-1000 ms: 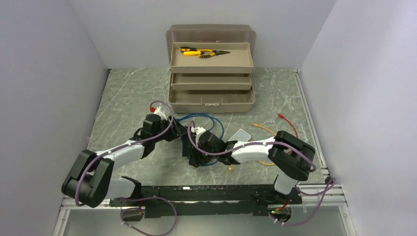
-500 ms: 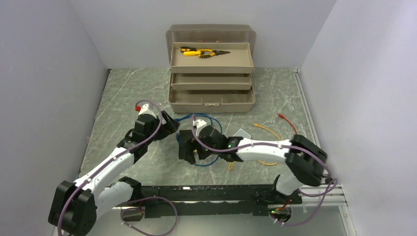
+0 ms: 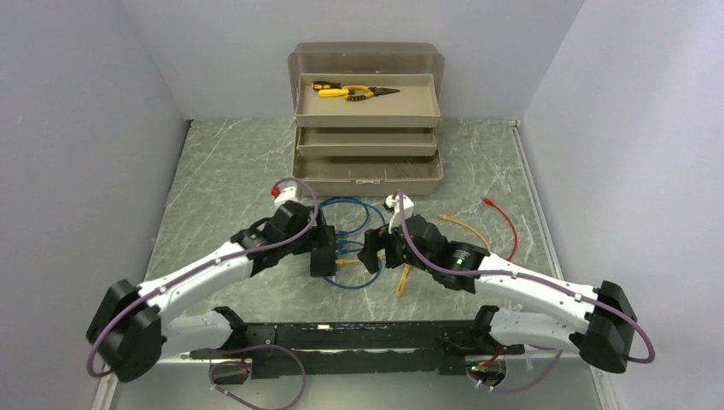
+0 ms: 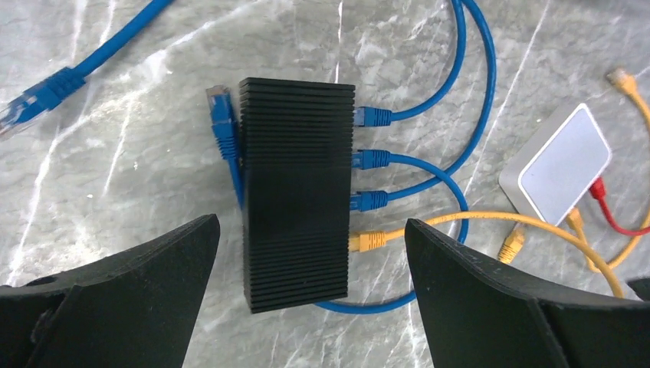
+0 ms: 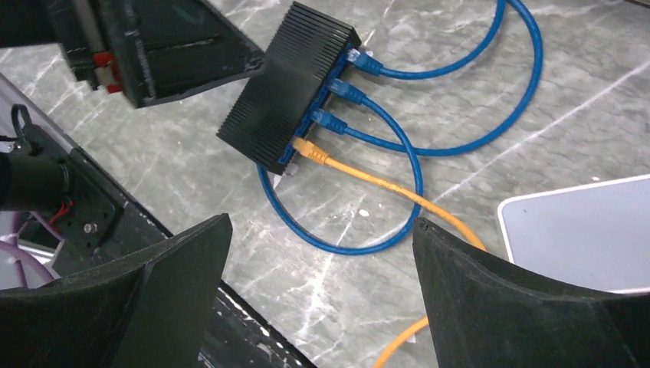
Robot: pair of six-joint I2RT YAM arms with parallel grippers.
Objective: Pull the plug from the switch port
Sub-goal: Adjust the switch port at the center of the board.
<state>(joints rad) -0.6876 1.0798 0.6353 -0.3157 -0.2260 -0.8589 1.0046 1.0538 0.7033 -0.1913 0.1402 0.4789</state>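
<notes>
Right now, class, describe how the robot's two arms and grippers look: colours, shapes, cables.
The left arm and right arm have white links between chunky black joints, each trailed by a loose purple cable. The left gripper and right gripper are matte black with broad wedge-shaped fingers.

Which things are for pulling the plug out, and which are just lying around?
For the job: the black switch; the three blue plugs and one yellow plug in its sockets; the left gripper and right gripper, both open.
Just lying about: the toolbox; the pliers in its top tray; the white box; the red cable; the loose blue plug beside the switch.
</notes>
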